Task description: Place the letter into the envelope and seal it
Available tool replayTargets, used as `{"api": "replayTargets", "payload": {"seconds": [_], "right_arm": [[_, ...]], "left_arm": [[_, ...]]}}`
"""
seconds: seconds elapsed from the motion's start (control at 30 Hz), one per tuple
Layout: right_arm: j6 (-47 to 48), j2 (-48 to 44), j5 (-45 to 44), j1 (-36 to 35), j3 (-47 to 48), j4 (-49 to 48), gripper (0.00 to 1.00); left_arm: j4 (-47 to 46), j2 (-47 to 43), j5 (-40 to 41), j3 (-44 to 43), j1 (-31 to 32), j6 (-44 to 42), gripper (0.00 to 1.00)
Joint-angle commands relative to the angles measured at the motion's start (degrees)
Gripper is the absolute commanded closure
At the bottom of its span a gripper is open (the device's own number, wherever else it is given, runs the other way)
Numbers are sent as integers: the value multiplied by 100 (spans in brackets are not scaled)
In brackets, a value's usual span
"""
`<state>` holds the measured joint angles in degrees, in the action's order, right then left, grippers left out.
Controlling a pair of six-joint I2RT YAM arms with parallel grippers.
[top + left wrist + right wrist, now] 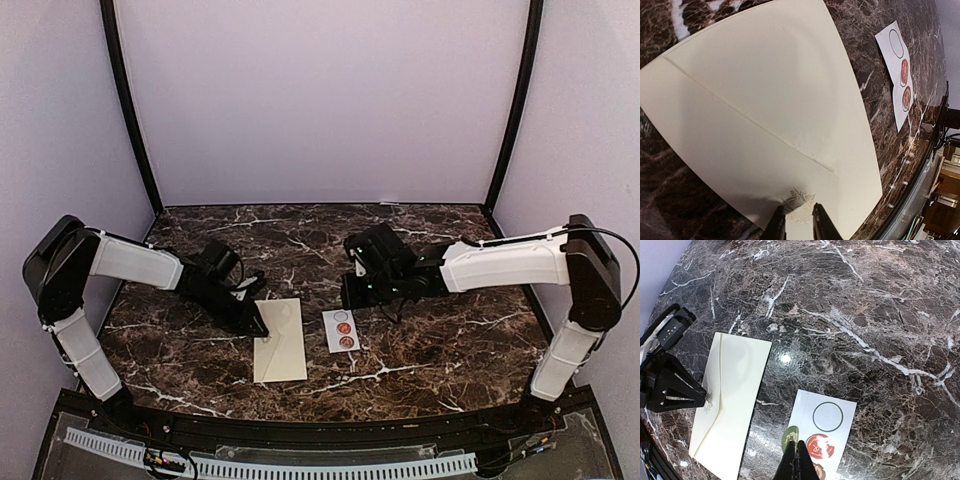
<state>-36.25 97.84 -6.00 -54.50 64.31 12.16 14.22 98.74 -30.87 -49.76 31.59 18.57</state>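
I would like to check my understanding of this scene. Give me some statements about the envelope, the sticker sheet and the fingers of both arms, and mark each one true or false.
1. The envelope lies flat on the marble table. True.
2. In the top view, the sticker sheet lies left of the envelope. False: it lies to the right of it, with bare table between them.
3. The sticker sheet shows one empty circle and two red seals. True.
4. The right fingers stand wide open. False: they are shut, close to the sticker sheet.
5. The left fingers are at the envelope, not at the sticker sheet. True.
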Motion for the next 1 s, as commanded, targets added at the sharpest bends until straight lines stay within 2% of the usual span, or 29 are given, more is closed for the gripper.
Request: {"api": "replayTargets", "payload": {"seconds": [0.0,0.3,0.5,0.7,0.97], "right_arm": [[-49,327,11,-56,-22,2,100],[-72,89,248,-56,-132,-217,100],[-28,149,823,-111,-68,-512,100],[13,459,1486,-309,60,-1168,100],[168,1141,1911,-545,545,-1348,100]], "left_arm": [[310,190,191,67,107,-73,80],[177,-31,164,100,110,-64,80],[226,77,164,98,119,-58,80],[224,141,140,100,178,-46,80],[253,190,200,81,248,-46,80]]}}
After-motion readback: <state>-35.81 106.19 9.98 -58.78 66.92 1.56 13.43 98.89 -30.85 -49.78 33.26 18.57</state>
